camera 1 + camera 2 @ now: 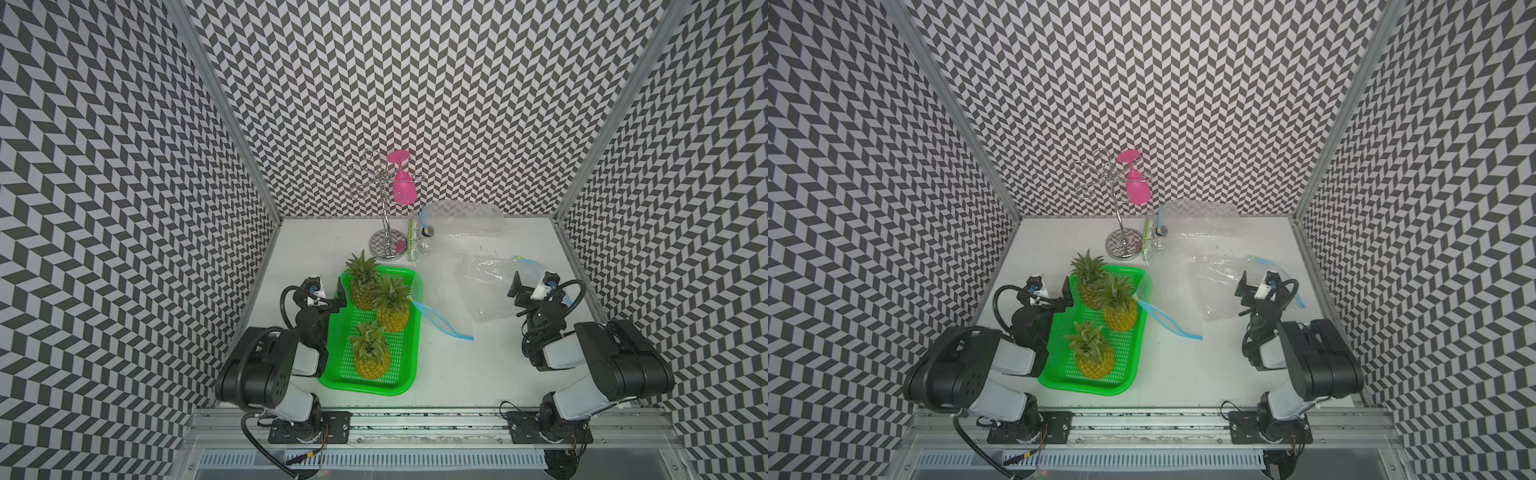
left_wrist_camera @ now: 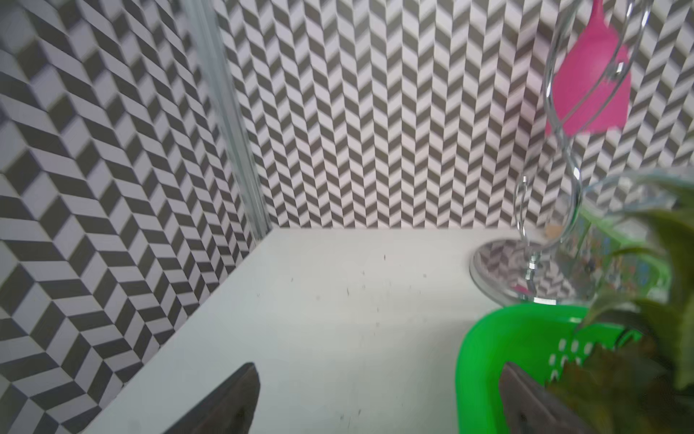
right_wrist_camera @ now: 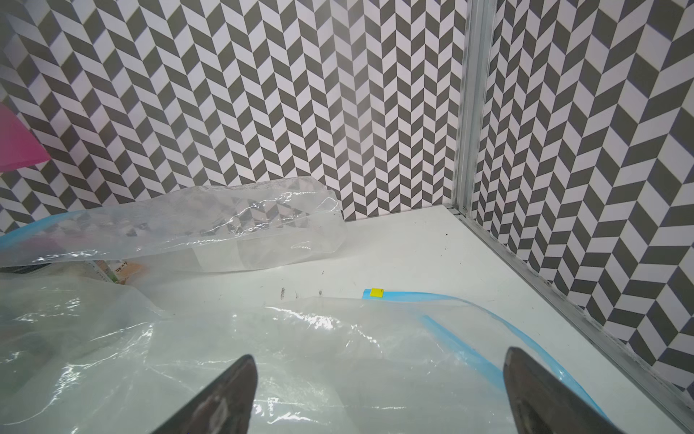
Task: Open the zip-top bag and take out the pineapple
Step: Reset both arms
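Note:
Three pineapples stand in a green tray point(image 1: 365, 388): one at the back point(image 1: 362, 286), one in the middle point(image 1: 394, 309), one in front point(image 1: 371, 359). A clear zip-top bag point(image 1: 442, 291) lies flat right of the tray, its blue zip strip point(image 1: 440, 322) parted beside the middle pineapple. My left gripper point(image 1: 337, 297) is open over the tray's left rim point(image 2: 484, 338), holding nothing. My right gripper point(image 3: 379, 357) hovers open above a second clear bag point(image 3: 338, 357) with a yellow slider point(image 3: 376, 292).
A chrome glass rack point(image 1: 386, 239) with a pink glass point(image 1: 403, 189) stands at the back centre, a green packet point(image 1: 411, 241) beside it. A third clear bag point(image 1: 461, 216) lies against the back wall. Patterned walls enclose the table on three sides.

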Robot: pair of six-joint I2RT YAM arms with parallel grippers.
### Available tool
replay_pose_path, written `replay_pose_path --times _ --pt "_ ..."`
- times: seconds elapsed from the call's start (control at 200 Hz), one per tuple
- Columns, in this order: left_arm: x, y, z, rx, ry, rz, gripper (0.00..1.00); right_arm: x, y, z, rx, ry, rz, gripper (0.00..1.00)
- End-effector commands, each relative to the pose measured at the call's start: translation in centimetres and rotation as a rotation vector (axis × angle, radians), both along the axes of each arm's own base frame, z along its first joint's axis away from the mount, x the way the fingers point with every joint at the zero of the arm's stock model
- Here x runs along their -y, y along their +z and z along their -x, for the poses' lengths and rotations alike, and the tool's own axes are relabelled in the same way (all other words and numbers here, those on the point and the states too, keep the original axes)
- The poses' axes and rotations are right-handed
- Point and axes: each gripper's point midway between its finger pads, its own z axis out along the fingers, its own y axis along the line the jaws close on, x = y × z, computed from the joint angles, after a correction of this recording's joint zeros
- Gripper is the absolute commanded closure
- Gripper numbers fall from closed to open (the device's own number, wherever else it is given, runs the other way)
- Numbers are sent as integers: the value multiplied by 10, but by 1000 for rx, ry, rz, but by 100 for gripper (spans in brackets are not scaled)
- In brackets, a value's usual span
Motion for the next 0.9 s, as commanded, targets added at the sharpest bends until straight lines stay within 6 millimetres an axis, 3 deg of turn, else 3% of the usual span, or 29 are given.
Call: replay_pose_path --times 0.0,0.135,0.305,0.896 --pt "-6 12 15 71 45 3 0 1 13 -1 58 -13 -6 1" --pt "-25 -5 -23 -52 9 107 0 0 13 -1 57 -13 -6 0" --pt "-24 -3 -18 -38 20 102 0 0 13 -1 55 -12 -6 0" --pt "-21 -7 -28 -75 43 74 0 0 13 -1 53 -12 -5 1"
